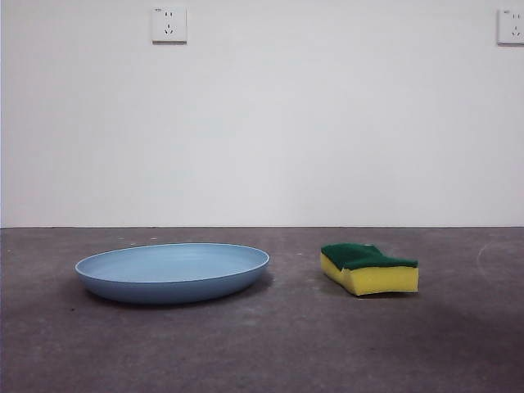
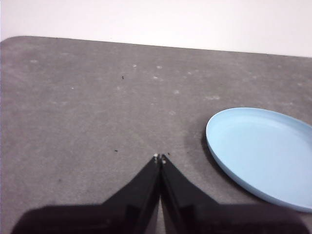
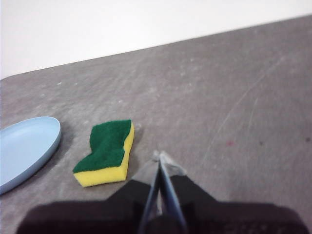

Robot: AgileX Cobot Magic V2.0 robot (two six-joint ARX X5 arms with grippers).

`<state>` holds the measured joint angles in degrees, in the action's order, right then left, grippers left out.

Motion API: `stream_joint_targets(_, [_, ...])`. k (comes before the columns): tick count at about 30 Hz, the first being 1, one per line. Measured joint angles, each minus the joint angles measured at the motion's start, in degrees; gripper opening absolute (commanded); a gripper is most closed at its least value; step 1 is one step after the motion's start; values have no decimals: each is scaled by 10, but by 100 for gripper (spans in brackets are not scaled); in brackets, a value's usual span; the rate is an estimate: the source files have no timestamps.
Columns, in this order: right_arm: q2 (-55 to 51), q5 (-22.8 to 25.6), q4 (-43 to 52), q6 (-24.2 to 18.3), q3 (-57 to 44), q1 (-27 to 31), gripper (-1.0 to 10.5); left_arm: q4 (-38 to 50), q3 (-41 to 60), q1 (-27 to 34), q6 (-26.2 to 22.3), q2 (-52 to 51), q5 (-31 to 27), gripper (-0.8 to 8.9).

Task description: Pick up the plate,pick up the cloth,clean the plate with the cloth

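We see the plate [image 1: 173, 272] lying flat at the lower left, its wide side running left to right. The sponge [image 1: 369, 268] sits apart, lower right, green side up, bare table [image 1: 270, 344] all around. Left gripper [image 2: 160, 157] and right gripper [image 3: 160, 155] are both pinched closed, holding nothing.

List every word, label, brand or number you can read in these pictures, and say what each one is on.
No readable text in any view.
Wall socket: a tiny mark at its top left corner, too small to read.
Second wall socket: nothing legible.
Plate: plain light blue, no print.
Sponge: yellow foam with a green top, no label.
Table: grey, only scuffs and specks.
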<state>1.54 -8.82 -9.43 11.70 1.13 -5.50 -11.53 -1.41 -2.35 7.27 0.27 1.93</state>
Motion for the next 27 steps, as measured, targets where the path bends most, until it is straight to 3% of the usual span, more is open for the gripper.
stream_joint_targets(6, [71,-2,-11,53,61,0,-9,-31,-45,0,47,33,16,-6])
stream_joint_targets(14, [240,-2,-96,60,229,0,-2,-45,-179,0,63,164,50,-6])
stream_joint_targets(20, [377,-36,-176,24,365,0,-2,-91,-307,0,61,304,100,-5])
stream_joint_targets(27, [512,-63,-257,-36,488,0,12,-177,-426,0,8,462,173,0])
